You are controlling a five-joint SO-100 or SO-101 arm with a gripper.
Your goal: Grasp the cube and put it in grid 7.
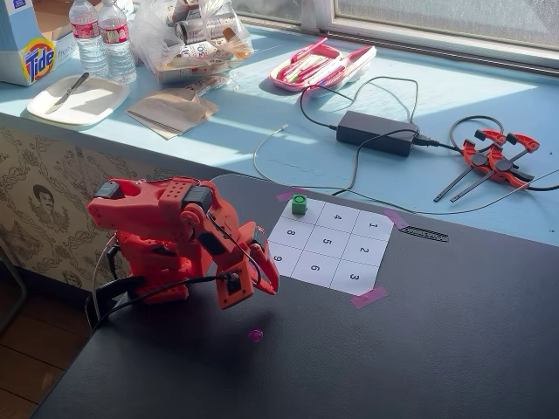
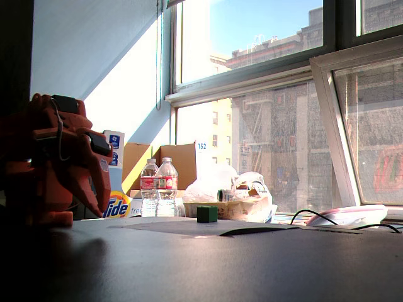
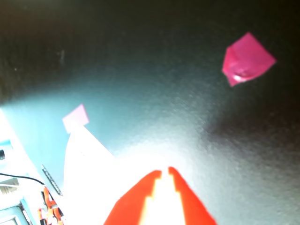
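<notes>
The tiny green cube (image 1: 299,204) stands on the far-left corner square of the numbered paper sheet (image 1: 330,262), where grid 7 lies; the cube hides the numeral. It shows as a dark green block in the low fixed view (image 2: 206,214). My red gripper (image 1: 267,281) hangs low over the black table, left of the sheet near square 9 and well apart from the cube. In the wrist view its fingertips (image 3: 164,171) are almost together with nothing between them. The cube is out of the wrist view.
A pink tape scrap (image 1: 255,334) lies on the table in front of the gripper, also in the wrist view (image 3: 247,60). Pink tape (image 1: 368,298) holds the sheet's corners. A power brick (image 1: 377,133), cables and red clamps (image 1: 494,157) lie on the blue sill behind.
</notes>
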